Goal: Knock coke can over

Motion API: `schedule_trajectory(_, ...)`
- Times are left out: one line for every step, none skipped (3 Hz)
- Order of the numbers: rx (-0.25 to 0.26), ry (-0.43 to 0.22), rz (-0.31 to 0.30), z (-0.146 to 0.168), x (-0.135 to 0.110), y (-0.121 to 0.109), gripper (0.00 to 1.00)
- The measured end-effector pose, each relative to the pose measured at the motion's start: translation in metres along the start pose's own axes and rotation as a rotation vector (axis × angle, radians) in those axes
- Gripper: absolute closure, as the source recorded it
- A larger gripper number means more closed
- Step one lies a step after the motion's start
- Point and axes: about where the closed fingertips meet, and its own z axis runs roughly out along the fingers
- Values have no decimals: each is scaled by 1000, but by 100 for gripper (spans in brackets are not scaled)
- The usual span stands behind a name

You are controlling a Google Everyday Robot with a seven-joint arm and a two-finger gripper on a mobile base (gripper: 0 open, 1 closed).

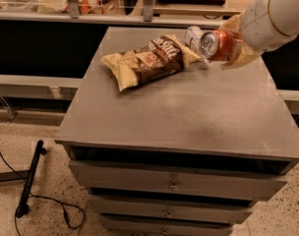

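end effector, far right, grips coke can hiding bottle's neck and cap

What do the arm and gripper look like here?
The arm is a thick, rounded white shell with a thin yellowish band. The gripper, at upper right around the coke can, has tan, wedge-shaped fingers. No cables show.

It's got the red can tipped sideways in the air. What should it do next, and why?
Probably lower and let go: the end effector, over the back right of the table, holds the coke can sideways, not yet resting down.
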Motion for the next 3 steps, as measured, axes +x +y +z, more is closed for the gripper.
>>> schedule_trajectory(-48,81,-165,9,6,7,100)
schedule_trajectory(-153,110,-293,13,13,11,100)
schedule_trajectory(-284,96,-385,6,21,22,100)
